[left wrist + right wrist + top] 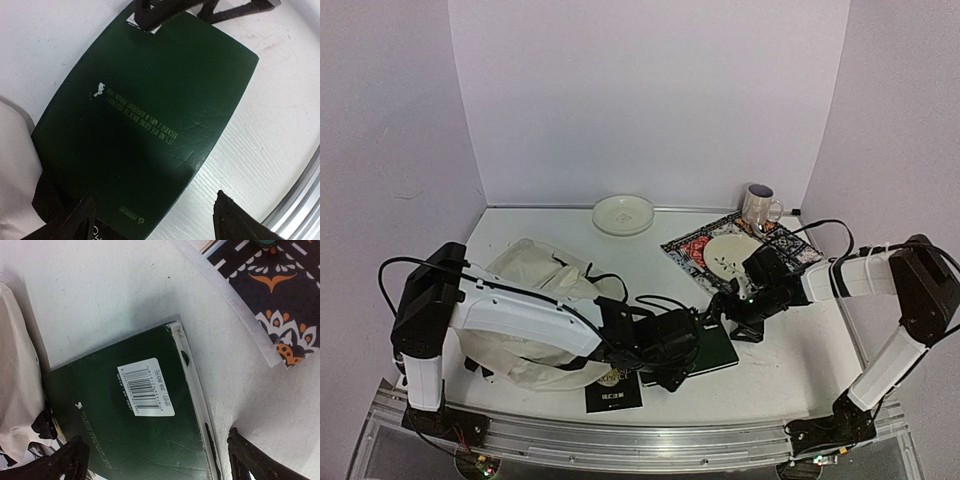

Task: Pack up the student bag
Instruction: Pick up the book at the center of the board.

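Where white walls (650, 100) enclose a white table (790, 372), green book (720, 350) beside student bag (530, 265), left jaws apart; right jaws apart

LIGHTING AND IMAGE QUALITY

Overhead view: even, diffuse top light. Soft shadows lie on the table (800, 350) beneath the arms, and the walls carry a faint violet cast.

Wrist views: the green book (150, 115) reads dark and is shaded toward its lower corner. The barcode label (146, 387) is sharp. Fingertips of the left gripper (153, 215) and right gripper (157, 450) are blurred. Straight edges bow near the frame borders.
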Robot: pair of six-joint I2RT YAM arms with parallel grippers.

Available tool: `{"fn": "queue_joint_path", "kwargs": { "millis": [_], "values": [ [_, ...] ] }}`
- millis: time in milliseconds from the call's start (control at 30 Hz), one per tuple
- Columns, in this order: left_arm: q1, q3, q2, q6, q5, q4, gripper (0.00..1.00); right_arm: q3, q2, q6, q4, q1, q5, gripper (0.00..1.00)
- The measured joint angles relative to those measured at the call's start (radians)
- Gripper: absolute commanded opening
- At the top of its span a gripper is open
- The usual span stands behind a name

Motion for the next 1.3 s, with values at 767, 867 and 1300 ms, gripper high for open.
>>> {"fn": "queue_joint_path", "kwargs": {
  "millis": [767, 867, 1300],
  "values": [
    [-0.034, -0.129, 0.030, -0.004, -0.159, -0.017, 0.79, -0.070, 0.007, -0.042, 0.148, -0.015, -0.240, 0.75],
    [-0.034, -0.141, 0.024, -0.018, -0.175, -0.017, 0.79, -0.071, -0.019, -0.039, 0.149, -0.015, -0.259, 0.72],
    [-0.033, -0.214, -0.072, -0.015, -0.222, 0.060, 0.82, -0.071, -0.098, -0.026, 0.191, -0.015, -0.320, 0.68]
  ]
}}
